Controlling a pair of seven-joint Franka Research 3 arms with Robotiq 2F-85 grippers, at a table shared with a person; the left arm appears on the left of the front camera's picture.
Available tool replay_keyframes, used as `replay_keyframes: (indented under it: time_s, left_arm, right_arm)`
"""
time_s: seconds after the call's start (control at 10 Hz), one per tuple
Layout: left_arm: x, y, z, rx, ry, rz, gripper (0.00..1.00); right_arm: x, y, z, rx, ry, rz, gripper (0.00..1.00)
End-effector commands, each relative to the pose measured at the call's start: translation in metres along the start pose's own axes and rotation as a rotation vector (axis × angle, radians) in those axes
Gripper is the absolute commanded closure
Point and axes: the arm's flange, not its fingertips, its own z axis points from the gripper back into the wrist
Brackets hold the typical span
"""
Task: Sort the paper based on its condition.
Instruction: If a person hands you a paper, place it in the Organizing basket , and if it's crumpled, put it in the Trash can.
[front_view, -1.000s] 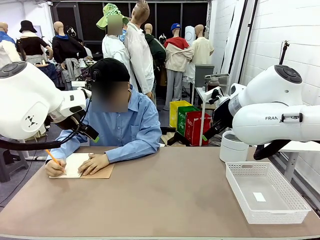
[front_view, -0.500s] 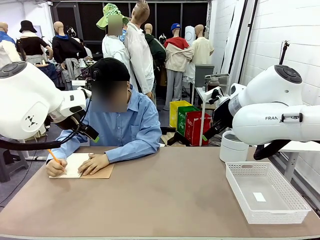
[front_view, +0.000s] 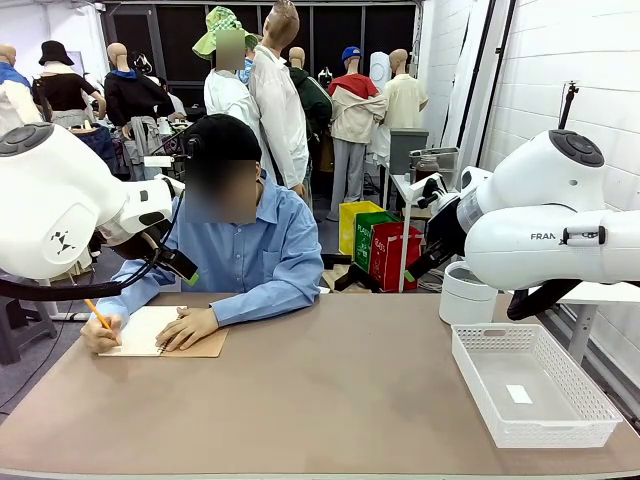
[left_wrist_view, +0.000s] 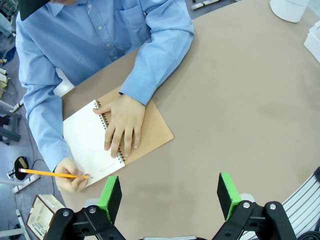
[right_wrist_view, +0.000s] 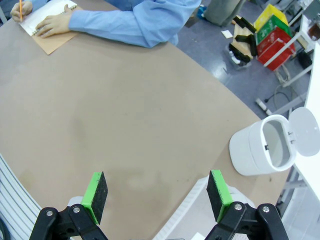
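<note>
A person across the table writes with an orange pencil (left_wrist_view: 50, 173) on the white page (left_wrist_view: 87, 145) of an open spiral notebook with a brown cover (left_wrist_view: 152, 132); the other hand rests flat on it. That notebook (front_view: 150, 330) lies at the far left of the table. The paper as a loose sheet is out of view. My left gripper (left_wrist_view: 170, 192) hangs open and empty high above the table, nearer to me than the notebook. My right gripper (right_wrist_view: 156, 192) is also open and empty, high over the table's right part.
A white slotted basket (front_view: 470, 375) with a tiny white tag (front_view: 518, 393) stands at the right. Behind it is a white bin (front_view: 465, 295) with its lid open (right_wrist_view: 260, 147). Bare tabletop (front_view: 330, 390) spans the middle.
The person's pencil hand has shifted slightly left along the page. Both arms have stayed still.
</note>
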Motion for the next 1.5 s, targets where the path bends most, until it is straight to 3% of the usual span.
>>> replay_keyframes:
  time_s: [0.0, 1.4]
  left_arm:
    - [-0.001, 0.0002, -0.0007, 0.0, 0.007, 0.0, 0.0]
    - [-0.001, 0.0002, -0.0007, 0.0, 0.007, 0.0, 0.0]
  right_arm:
    - [-0.0003, -0.0008, -0.0001, 0.005, -0.002, -0.003, 0.0]
    - [-0.0003, -0.0008, -0.0001, 0.005, -0.002, -0.003, 0.0]
